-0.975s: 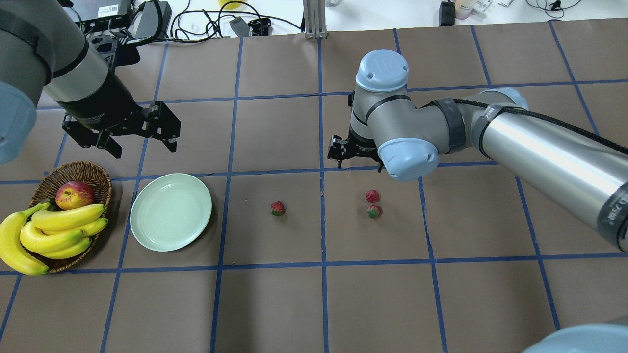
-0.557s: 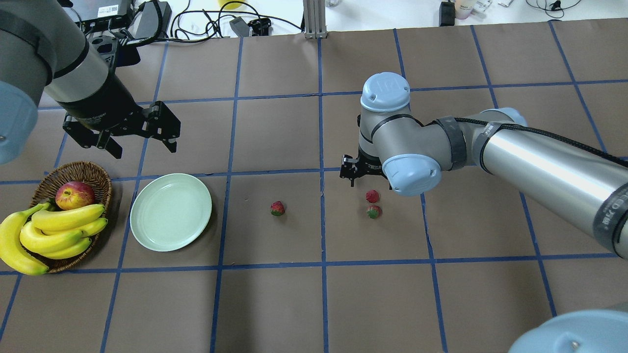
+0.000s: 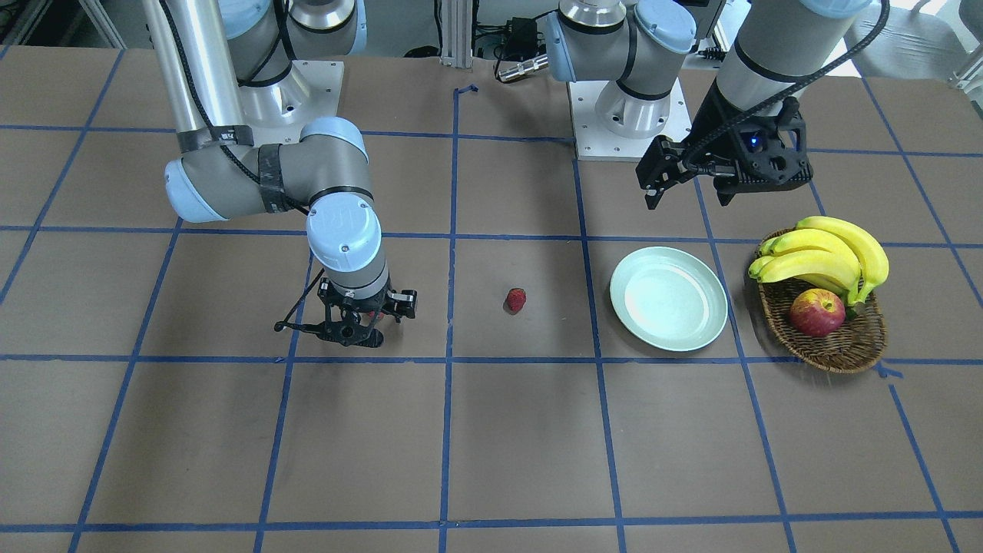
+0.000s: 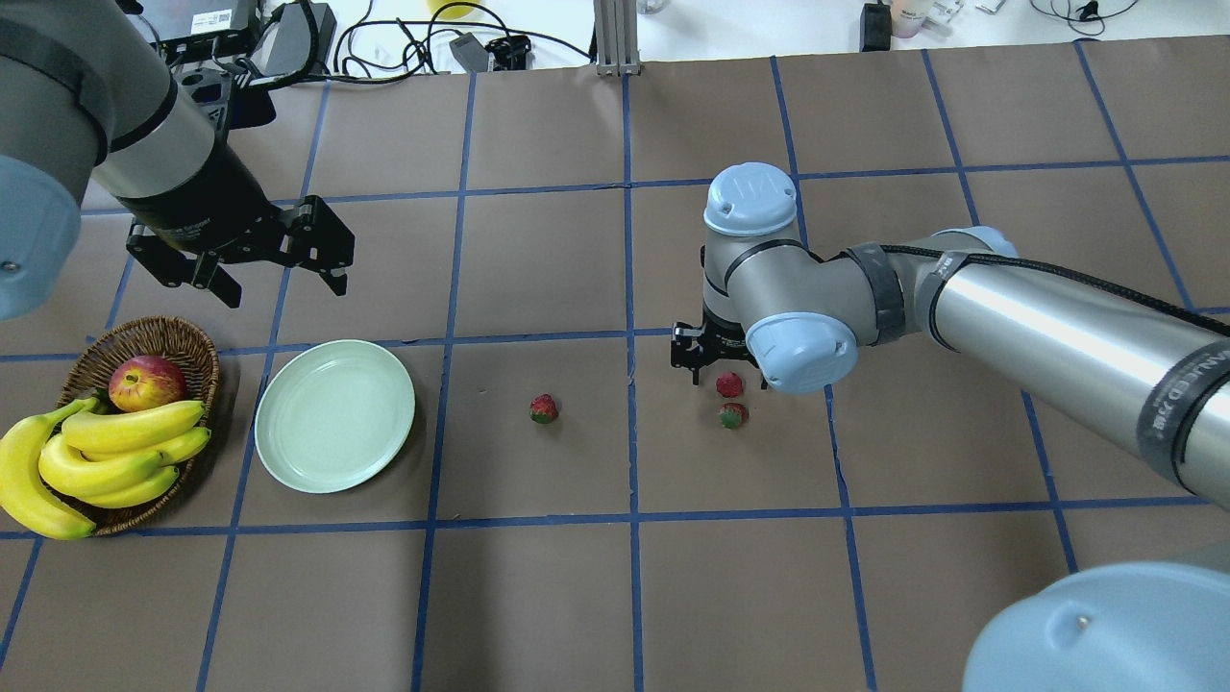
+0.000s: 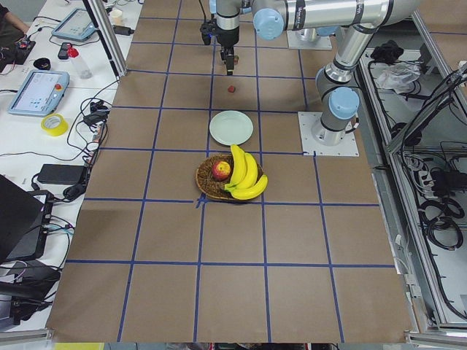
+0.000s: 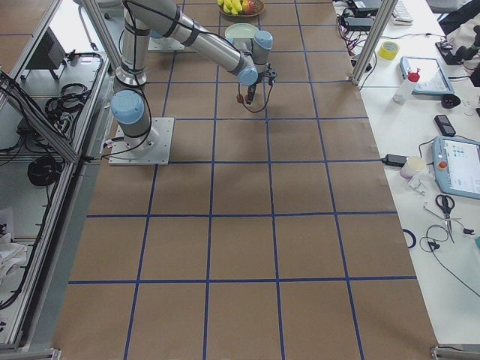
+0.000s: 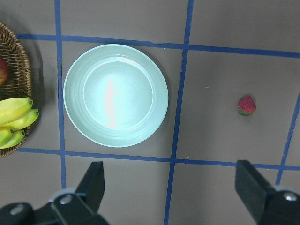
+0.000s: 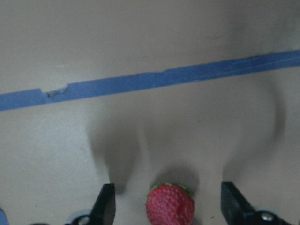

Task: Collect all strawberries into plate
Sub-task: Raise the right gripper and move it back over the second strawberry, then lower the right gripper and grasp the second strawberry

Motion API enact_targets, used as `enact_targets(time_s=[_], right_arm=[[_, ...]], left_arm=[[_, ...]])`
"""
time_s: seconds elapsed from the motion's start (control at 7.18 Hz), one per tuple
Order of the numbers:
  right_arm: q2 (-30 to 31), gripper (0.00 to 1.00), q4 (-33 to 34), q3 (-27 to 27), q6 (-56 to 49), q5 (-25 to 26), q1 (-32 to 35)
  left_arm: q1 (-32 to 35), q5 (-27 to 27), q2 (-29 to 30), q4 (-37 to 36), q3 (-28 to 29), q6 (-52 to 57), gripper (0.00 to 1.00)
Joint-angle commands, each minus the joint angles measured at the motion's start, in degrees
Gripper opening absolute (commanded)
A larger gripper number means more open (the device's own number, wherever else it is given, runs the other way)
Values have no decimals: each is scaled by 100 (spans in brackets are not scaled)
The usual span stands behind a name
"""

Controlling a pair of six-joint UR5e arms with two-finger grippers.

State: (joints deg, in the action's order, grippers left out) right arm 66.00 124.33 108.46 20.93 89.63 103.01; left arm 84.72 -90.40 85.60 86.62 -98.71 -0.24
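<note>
First pick: right gripper (image 8: pixel 168 201) spread, straddling strawberry (image 8: pixel 169 207). Next: pinch, lift, carry to plate (image 4: pixel 334 415) toward left edge.

Right gripper (image 4: pixel 727 373) now lower, jaws astride the farther paired strawberry (image 4: pixel 729 384).

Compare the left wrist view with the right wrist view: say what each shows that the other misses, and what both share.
Left wrist only: the plate, the edge of the basket with bananas, and a lone strawberry lying apart, with the left hand open below. Right wrist only: a different strawberry close up, not touched, between the fingers of the open right hand. Both: brown table, blue tape lines, wide-open fingers at the bottom edge.
</note>
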Motion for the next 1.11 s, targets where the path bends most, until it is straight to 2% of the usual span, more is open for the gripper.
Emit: enact_targets(time_s=[0.0,0.14,0.42,0.56,0.84,0.97], right_arm=[[-8,28,-6,-36,-1,-7,0],[0,25,-14,-44,-10,-7,0],[35,25,-49,-289,86,-33,0],[62,25,-50,-465,261,-573,9],[27,25,-50,-703,787,-1086,331],[-78,24,3,-721,877,-1567,490]], left_arm=[[-25,-12,9,-31,-34,7,100],[-17,-4,27,-40,-43,7,100],[-34,-30,-8,-31,-34,7,100],[-34,-21,18,-136,-43,7,100],[-26,-30,18,-189,-43,7,100],[-43,-12,27,-215,-43,15,100]])
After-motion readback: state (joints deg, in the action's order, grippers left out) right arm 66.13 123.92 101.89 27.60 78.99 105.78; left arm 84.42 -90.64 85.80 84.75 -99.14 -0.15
